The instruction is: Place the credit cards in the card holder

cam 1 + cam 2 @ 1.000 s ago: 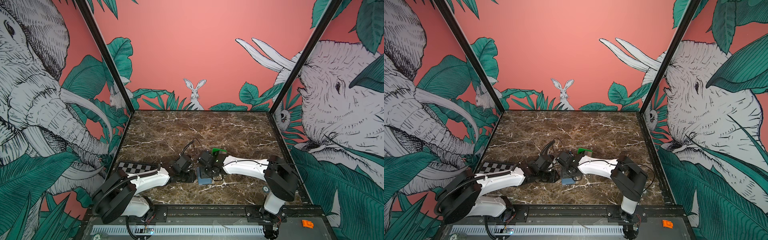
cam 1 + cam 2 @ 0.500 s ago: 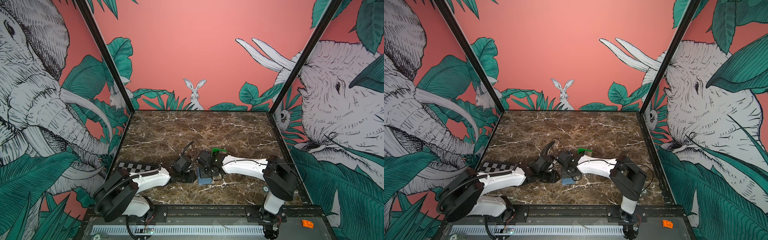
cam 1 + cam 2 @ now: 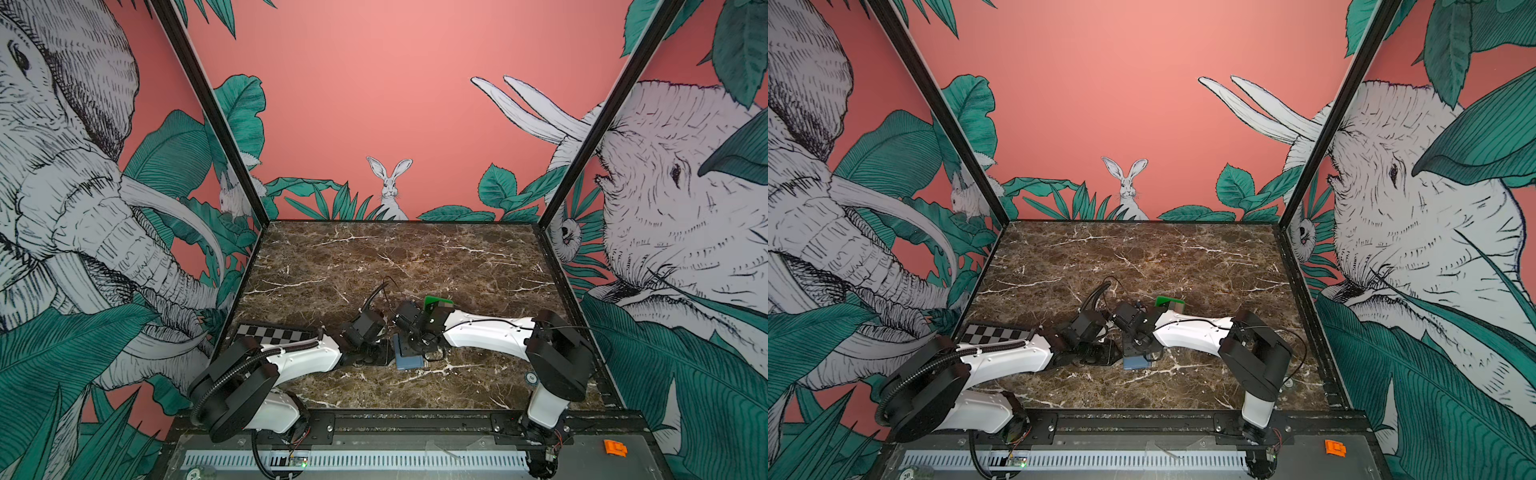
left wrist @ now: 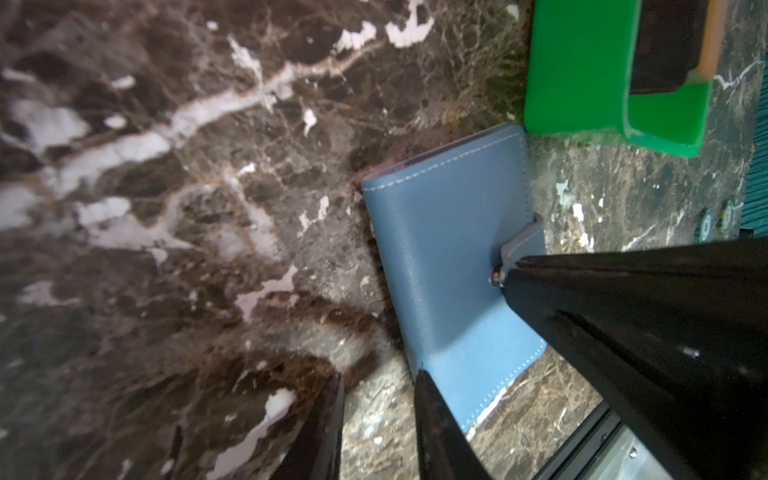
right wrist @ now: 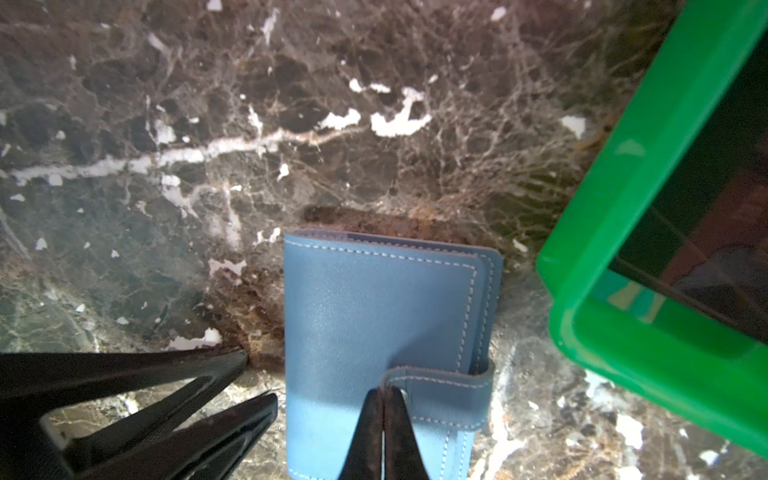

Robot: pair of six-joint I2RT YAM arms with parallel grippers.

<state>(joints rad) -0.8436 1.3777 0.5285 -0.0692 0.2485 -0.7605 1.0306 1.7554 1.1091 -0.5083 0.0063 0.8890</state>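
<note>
The card holder (image 5: 374,316), a blue folded wallet, lies closed on the marble near the table's front, seen in both top views (image 3: 409,362) (image 3: 1136,363). My right gripper (image 5: 384,392) is shut on the end of its snap tab (image 5: 440,384), which is lifted off the stud (image 4: 495,281). My left gripper (image 4: 379,376) stands open beside the holder's folded edge, one fingertip (image 4: 419,376) against it, bare marble between the fingers. The credit cards lie in a green tray (image 4: 577,66): a dark card (image 4: 669,41) over a tan one (image 4: 711,41).
The green tray (image 3: 436,300) stands just behind the card holder, close to my right wrist. A black-and-white checkerboard plate (image 3: 274,332) lies at the front left by my left arm. The enclosure walls bound the table on three sides.
</note>
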